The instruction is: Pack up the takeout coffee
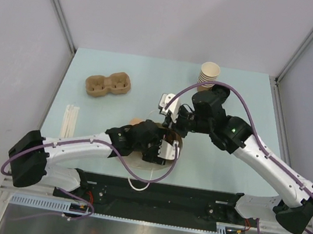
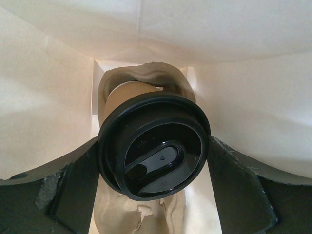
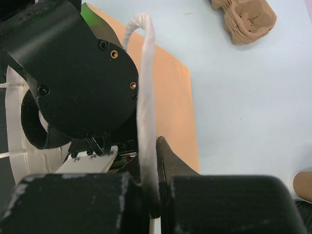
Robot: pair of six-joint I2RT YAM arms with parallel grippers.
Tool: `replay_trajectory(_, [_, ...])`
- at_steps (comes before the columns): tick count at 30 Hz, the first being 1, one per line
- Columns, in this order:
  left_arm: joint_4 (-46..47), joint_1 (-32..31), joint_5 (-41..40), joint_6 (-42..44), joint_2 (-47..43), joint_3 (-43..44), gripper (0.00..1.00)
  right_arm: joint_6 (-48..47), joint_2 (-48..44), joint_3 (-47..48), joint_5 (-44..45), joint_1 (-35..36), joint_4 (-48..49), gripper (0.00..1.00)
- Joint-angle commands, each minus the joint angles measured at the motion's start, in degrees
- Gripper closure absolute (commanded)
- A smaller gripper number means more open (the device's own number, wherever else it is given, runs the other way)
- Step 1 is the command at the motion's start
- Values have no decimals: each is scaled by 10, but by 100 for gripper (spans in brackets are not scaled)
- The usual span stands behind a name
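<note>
Takeout coffee point(image 2: 153, 151), black-lidded, inside paper bag point(image 2: 253, 97), seated in pulp carrier point(image 2: 146, 73); left gripper point(image 2: 153, 146) jaws grip its lid. Right gripper point(image 3: 154, 185) jaws clamp the bag's white handle point(image 3: 146, 97).

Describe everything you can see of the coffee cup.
The cup is small, brown kraft paper, capped by a round black plastic lid with a sip-hole tab. Seen lid-on from the left wrist, it sits inside the white-lined bag, a grey-brown pulp holder curving around its body. The left fingers flank the lid's rim closely; whether they press it cannot be told.
</note>
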Motion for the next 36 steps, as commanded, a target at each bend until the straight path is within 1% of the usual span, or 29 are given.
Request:
replay_trajectory(1, [-5, 0, -36, -3, 31, -17, 86, 10, -27, 5, -34, 2, 30, 100])
replay_trajectory(4, [9, 0, -38, 2, 33, -18, 87, 24, -25, 4, -63, -6, 21, 100])
replay_trajectory(8, [27, 0, -79, 10, 46, -17, 87, 39, -23, 3, -105, -28, 21, 100])
replay_trajectory(11, [29, 1, -94, 7, 60, -11, 88, 46, -21, 3, -128, -43, 26, 100])
replay_trajectory(13, [15, 0, -90, 3, 68, -5, 88, 49, -21, 3, -142, -48, 29, 100])
replay_trajectory(18, [-17, 0, -69, -15, 83, 21, 87, 54, -21, 4, -145, -55, 34, 100])
replay_trajectory(24, [-110, 0, -45, -37, 90, 93, 87, 65, -24, 9, -184, -75, 38, 100])
replay_trajectory(25, [-143, 0, -22, -43, 91, 107, 87, 70, -23, 10, -191, -80, 37, 100])
replay_trajectory(27, [-179, 1, -7, -44, 96, 146, 87, 85, -20, 20, -209, -90, 36, 100])
replay_trajectory(28, [-211, 1, 0, -48, 102, 158, 87, 89, -12, 24, -235, -101, 28, 100])
replay_trajectory(29, [-229, 1, 18, -47, 104, 182, 87, 98, -7, 30, -248, -107, 23, 100])
replay_trajectory(31, [-269, 2, 33, -52, 115, 201, 87, 105, 13, 48, -289, -125, 1, 100])
replay_trajectory(33, [-288, 1, 52, -55, 122, 217, 86, 115, 31, 67, -326, -137, -14, 100])
replay_trajectory(36, [-311, 2, 73, -59, 135, 223, 87, 116, 63, 85, -351, -152, -45, 100])
